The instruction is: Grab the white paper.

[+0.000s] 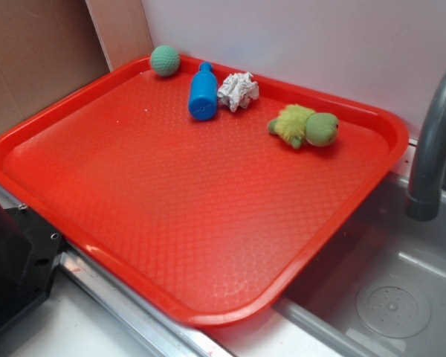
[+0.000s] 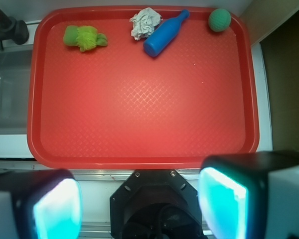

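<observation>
while the tool hangs back from the tray: nothing is held between its fingers

gripper [image 2: 139, 204]: seen only in the wrist view, at the bottom edge; two pale fingers [image 2: 55, 204] with glowing cyan inner faces stand wide apart, one in each lower corner, with the black mount between them; it sits outside the near rim of the tray, well apart from every object

white paper [image 1: 238, 91]: a crumpled wad with greyish creases, lying on the tray near its far rim; in the exterior view it sits just beside the blue bottle's neck end, on the bottle's right, and may touch it, though that cannot be told for sure; the plush toy lies further right, apart from it

blue bottle [image 1: 202, 93]: lies on its side, cap toward the far rim, between the paper and the green ball

green ball [image 1: 164, 60]: knitted, in the far corner of the tray, close to the rim, apart from the bottle

plush toy [image 1: 305, 126]: fuzzy yellow-green body with a round green head, lying near the far rim on the sink side

red tray [image 1: 208, 223]: textured surface, raised rim, most of it bare; one corner overhangs the sink

sink [image 1: 401, 297]: grey basin beside the tray, with a round drain

faucet [image 1: 431, 141]: grey, curved, standing over the basin

backdrop: pale wall behind the tray, a cardboard panel at the far left
</observation>
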